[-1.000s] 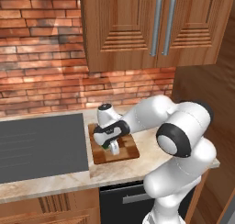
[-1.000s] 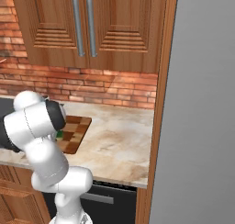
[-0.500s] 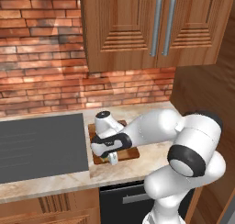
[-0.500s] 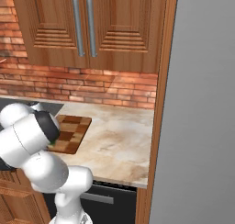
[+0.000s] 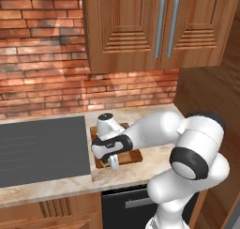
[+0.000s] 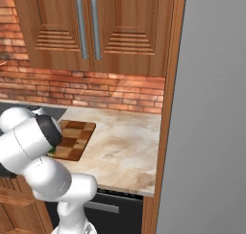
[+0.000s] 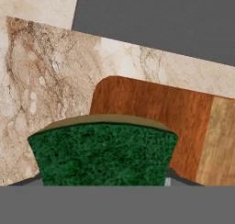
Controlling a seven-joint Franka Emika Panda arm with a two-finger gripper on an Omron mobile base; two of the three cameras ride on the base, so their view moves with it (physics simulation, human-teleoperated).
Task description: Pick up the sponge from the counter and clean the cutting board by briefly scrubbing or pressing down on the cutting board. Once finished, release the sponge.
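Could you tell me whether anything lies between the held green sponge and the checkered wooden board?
Nothing visible does. The pincer holds the dark green sponge at the front corner of the checkered wooden cutting board, whose surface looks bare.

Right of the board (image 6: 72, 138) the bench (image 6: 125, 151) lies open up to the tall wood panel (image 6: 166, 108). Cabinets (image 5: 154, 26) hang above, the brick wall (image 5: 42, 78) closes the far side, and the flat cooktop (image 5: 37, 148) lies left.

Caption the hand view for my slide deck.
Green sponge held in the gripper over a corner of the cutting board.
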